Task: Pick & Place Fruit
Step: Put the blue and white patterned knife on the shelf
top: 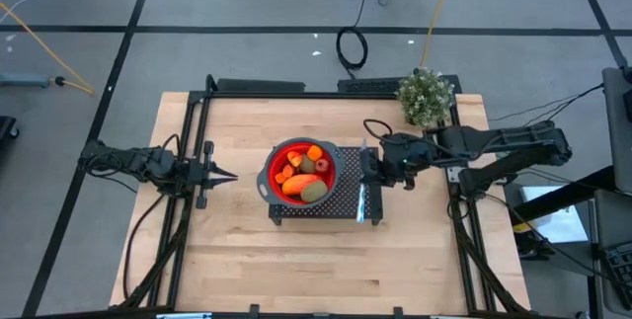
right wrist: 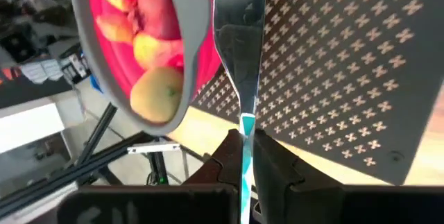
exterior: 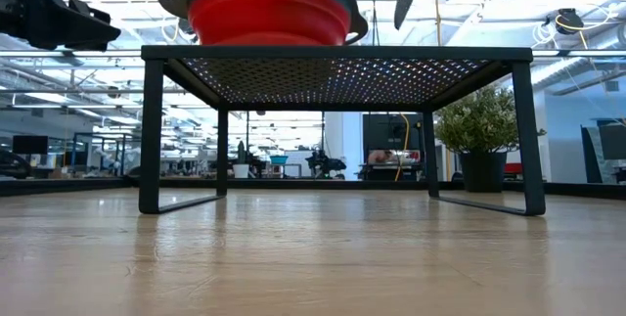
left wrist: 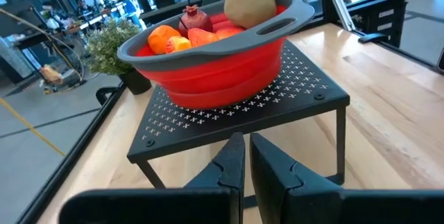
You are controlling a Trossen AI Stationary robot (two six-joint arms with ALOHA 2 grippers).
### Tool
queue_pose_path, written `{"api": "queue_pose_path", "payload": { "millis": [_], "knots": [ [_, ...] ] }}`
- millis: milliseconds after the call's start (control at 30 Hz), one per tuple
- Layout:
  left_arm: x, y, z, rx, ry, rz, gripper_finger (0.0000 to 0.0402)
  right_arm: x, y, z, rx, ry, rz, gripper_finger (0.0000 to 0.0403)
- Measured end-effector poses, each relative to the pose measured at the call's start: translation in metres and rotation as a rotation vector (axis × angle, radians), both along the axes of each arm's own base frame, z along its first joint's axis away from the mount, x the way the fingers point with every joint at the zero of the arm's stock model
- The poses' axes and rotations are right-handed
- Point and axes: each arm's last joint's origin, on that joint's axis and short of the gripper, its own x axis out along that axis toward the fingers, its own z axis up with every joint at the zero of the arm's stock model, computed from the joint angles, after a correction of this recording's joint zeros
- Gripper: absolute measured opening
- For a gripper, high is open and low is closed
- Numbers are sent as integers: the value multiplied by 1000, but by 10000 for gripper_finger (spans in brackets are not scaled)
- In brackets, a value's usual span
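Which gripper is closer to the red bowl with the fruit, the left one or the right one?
The right. The right gripper, shut on the utensil, is just beside the red bowl over the rack. The left gripper, shut, is farther away over the bare table.

Matt perforated metal rack (top: pixel 341 200) on smooth wooden table (top: pixel 247 260).

Ahead of my left pincer (top: pixel 225 175) stands the rack (top: pixel 341 205) on the table (top: pixel 296 270); on it sits the bowl (top: pixel 270 183) with the fruit (top: pixel 300 174) inside. My right pincer (top: pixel 367 173) hangs over the rack's far edge, beside the bowl, the plant (top: pixel 426 97) behind it.
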Motion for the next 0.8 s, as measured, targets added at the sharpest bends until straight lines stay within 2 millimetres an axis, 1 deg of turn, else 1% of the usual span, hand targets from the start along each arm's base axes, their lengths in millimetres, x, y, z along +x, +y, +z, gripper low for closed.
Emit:
{"api": "queue_pose_path", "payload": {
  "millis": [133, 233, 333, 533, 700, 800],
  "knots": [
    [0, 0, 0, 30, -2, -5, 26, 4, -5, -5, 1, 35, -23, 8],
    [0, 0, 0, 31, -3, -6, 26, 9, -8, -13, -6, 85, -29, 8],
    [0, 0, 0, 31, -3, -6, 26, 11, -10, -19, 2, 129, -10, 8],
    [0, 0, 0, 42, -2, -8, 26, 21, -18, -27, -27, 136, -8, 8],
    [0, 0, 0, 47, -3, -8, 26, 28, -21, -36, -5, 168, 21, 8],
    [0, 0, 0, 47, -3, -9, 26, 27, -22, -37, 7, 182, 43, 8]
  ]
}}
